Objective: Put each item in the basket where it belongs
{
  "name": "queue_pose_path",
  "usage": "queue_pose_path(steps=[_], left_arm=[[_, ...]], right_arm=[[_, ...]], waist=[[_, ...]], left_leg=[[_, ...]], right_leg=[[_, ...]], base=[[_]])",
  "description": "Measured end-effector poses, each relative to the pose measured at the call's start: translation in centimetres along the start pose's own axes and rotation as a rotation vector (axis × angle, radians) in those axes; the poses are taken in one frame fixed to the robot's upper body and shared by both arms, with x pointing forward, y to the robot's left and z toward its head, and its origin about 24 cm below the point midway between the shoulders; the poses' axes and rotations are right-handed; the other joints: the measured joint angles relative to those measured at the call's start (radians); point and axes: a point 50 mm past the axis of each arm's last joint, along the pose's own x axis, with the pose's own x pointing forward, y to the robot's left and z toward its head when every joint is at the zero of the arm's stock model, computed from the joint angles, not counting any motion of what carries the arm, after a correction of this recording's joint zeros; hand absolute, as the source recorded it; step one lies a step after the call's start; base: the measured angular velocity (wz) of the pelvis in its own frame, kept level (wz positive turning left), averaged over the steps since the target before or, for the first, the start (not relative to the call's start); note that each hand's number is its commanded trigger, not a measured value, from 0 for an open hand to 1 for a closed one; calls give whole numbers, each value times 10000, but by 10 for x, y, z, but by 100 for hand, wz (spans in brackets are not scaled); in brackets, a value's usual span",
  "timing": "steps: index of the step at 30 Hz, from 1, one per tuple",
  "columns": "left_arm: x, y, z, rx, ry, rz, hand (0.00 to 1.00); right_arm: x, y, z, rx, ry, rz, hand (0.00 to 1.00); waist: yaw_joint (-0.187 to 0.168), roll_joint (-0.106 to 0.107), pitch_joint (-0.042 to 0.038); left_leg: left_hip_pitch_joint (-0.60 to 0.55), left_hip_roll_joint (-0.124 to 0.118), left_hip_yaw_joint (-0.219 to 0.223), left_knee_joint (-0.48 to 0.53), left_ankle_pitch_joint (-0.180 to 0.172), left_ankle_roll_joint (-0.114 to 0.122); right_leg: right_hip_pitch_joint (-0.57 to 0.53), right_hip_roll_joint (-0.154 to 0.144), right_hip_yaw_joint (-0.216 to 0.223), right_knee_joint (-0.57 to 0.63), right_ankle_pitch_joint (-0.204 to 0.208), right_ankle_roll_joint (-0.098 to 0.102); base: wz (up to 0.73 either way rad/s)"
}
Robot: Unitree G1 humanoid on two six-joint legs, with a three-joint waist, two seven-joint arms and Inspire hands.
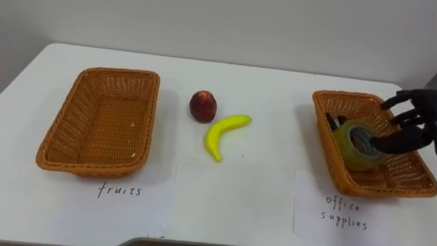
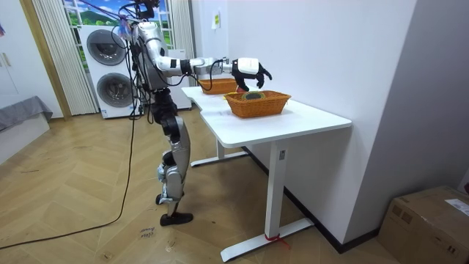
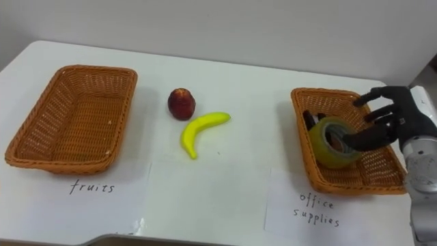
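White paper label sheets lie nearest you on the white tabletop [image 1: 273,195], two of them. The left label sheet [image 1: 119,191] sits before the left brown woven wicker basket [image 1: 89,164], and the right label sheet [image 1: 341,213] sits before the right brown woven wicker basket [image 1: 382,190]. You have two baskets, well apart, each with its long axis running from near to far.

Between them on the bare tabletop you have two fruits. The curved yellow banana [image 1: 225,133] lies flat, its long axis running from a near-left tip to a far-right tip, with its hollow side turned near-right. Just beyond it stands the round dark red fruit [image 1: 203,106], close to the banana's bend. The left basket's right wall rises between both fruits and that basket's floor.

In the right basket, one yellow-green roll of tape [image 1: 347,147] stands tilted on its edge, its open core facing right toward your right robot hand [image 1: 420,116]. One small dark item [image 1: 334,123] lies just behind the roll; you cannot tell what it is. The robot hand hangs over the basket's right side with its fingers spread wide and its thumb reaching to the roll's rim. It is opening to release the roll.

From the room view, the robot stands at the tabletop's side, with stacked white washing machines [image 2: 110,62] behind it and a brown cardboard box [image 2: 432,220] on the floor.
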Motion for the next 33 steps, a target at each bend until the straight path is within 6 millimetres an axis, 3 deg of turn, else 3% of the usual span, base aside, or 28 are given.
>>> queue_pose_path(steps=[33], left_arm=[[2,1,8,-48,-189,35,0]], right_arm=[[2,-1,4,70,-133,15,0]], waist=[[5,14,-16]], left_leg=[[132,-1,182,-85,3,-4]], right_leg=[[-38,8,197,50,2,-3]], base=[[-1]])
